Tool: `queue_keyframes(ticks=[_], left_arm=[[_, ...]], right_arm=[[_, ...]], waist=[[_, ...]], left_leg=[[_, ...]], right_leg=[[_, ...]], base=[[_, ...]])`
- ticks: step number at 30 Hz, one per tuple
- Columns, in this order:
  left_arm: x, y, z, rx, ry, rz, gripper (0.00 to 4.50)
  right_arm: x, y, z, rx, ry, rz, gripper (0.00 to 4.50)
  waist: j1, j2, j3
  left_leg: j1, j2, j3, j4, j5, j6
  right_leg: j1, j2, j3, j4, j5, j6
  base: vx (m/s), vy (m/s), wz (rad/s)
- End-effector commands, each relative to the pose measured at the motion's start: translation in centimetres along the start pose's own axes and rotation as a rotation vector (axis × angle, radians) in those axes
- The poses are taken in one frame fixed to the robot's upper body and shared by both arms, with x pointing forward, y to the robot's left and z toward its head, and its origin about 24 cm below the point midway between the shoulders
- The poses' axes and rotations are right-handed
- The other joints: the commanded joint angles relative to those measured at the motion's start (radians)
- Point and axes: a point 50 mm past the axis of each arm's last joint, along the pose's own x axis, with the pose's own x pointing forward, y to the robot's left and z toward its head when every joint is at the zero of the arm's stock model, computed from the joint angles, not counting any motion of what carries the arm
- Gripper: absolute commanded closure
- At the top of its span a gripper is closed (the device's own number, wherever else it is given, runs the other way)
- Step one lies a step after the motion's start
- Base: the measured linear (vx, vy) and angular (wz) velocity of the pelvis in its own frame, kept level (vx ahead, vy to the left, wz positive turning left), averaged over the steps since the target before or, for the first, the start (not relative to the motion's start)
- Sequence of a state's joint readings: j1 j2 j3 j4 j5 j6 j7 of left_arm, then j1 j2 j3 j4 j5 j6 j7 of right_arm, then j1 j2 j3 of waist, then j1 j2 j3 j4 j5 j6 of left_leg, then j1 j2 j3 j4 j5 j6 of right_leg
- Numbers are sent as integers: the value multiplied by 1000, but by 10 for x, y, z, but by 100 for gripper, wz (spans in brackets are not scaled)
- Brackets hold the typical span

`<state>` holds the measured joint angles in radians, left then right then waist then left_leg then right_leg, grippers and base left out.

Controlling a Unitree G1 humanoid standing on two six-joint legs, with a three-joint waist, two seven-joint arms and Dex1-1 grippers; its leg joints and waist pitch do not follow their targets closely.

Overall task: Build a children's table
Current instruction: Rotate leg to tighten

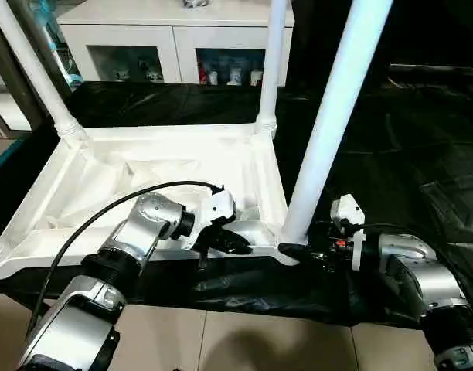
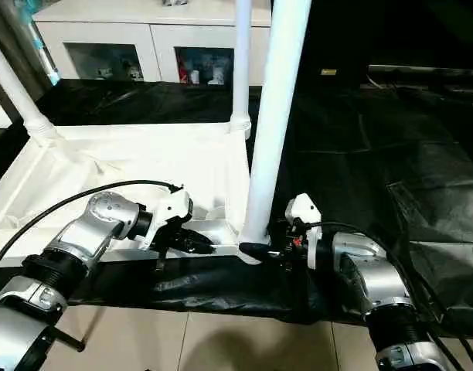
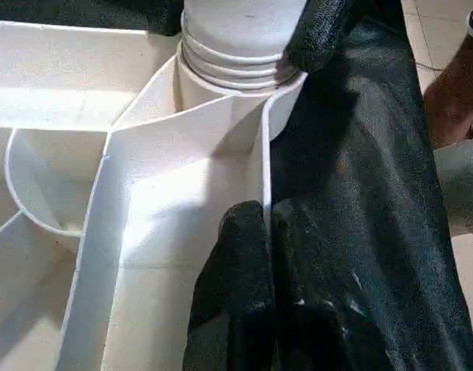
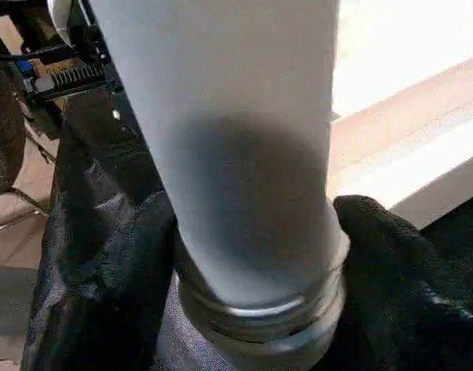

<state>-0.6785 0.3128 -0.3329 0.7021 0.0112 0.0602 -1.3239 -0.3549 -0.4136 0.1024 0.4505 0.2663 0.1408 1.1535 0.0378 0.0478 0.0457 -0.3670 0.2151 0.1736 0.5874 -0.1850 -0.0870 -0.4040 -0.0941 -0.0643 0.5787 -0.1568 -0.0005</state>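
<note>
The children's table lies upside down on a black cloth, its white top (image 1: 167, 147) a shallow ribbed tray. Three white legs stand up from its corner sockets: far left (image 1: 32, 69), far right (image 1: 271, 62) and near right (image 1: 337, 108). My left gripper (image 1: 236, 243) is shut on the thin rim wall (image 3: 263, 154) of the top, close to the near right corner. My right gripper (image 2: 256, 249) closes around the base of the near right leg (image 4: 244, 154), one finger (image 4: 391, 255) on each side, just above its ribbed collar (image 3: 236, 62).
A white cabinet (image 1: 175, 46) with glass-fronted compartments stands behind the table. The black cloth (image 1: 391, 139) spreads far to the right. Tiled floor (image 1: 244, 340) lies below the near edge. A person's leg (image 3: 453, 93) shows beside the near right corner.
</note>
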Motion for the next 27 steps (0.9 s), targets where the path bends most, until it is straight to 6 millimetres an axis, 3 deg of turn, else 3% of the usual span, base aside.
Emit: queue_keyframes(ticks=[1,3,7,9,10,12,13,16,20,21,27], left_arm=[[7,-2,7,21,-20,-23,450],[13,6,11,6,-36,89,450],[24,17,19,-20,-67,229,450],[29,21,24,-34,-76,286,450],[34,24,27,-48,-84,330,450],[42,28,33,-76,-91,397,450],[43,29,33,-79,-91,405,450],[53,34,40,-102,-91,502,450],[59,32,44,-82,-95,481,450],[59,32,44,-82,-95,480,450],[50,28,36,-26,-83,373,450]], right_arm=[[1,-2,-1,13,0,-46,160],[4,-8,-7,30,14,-162,169],[8,-19,-16,64,30,-349,174],[11,-24,-18,89,25,-435,174],[14,-27,-20,119,11,-506,174],[20,-31,-21,164,-6,-608,175],[20,-31,-21,169,-8,-621,175],[33,-34,-20,229,-31,-737,175],[52,-29,-8,210,-84,-674,175],[52,-29,-8,210,-85,-673,140],[48,-23,7,109,-110,-473,71]], waist=[[2,-9,-67],[1,-9,-66],[-6,-10,-61],[-8,-12,-62],[-11,-5,-61],[-14,-11,-63],[-17,-6,-61],[-17,-6,-64],[-16,-9,-68],[-15,-8,-69],[-17,-14,-72]], left_leg=[[5,9,10,-68,-206,87],[5,9,10,-68,-211,83],[9,3,7,-72,-261,52],[9,2,5,-73,-264,47],[8,2,3,-74,-271,46],[7,-1,3,-73,-271,46],[6,-1,4,-72,-268,43],[5,-4,4,-71,-260,46],[2,-3,4,-68,-233,66],[1,-4,4,-68,-230,71],[-2,-1,4,-63,-184,112]], right_leg=[[57,-34,26,-53,-176,-280],[55,-34,26,-54,-189,-275],[51,-36,24,-69,-317,-233],[50,-36,25,-73,-333,-219],[50,-37,25,-73,-336,-218],[50,-34,24,-75,-338,-210],[47,-33,24,-75,-333,-210],[48,-33,23,-77,-322,-209],[53,-34,22,-71,-258,-223],[55,-35,22,-70,-248,-226],[61,-35,22,-58,-148,-265]], base=[[0,0,0],[0,0,0],[0,0,0],[0,0,0],[0,0,0],[0,0,0],[0,0,0],[0,0,0],[0,0,0],[0,0,0],[0,0,0]])
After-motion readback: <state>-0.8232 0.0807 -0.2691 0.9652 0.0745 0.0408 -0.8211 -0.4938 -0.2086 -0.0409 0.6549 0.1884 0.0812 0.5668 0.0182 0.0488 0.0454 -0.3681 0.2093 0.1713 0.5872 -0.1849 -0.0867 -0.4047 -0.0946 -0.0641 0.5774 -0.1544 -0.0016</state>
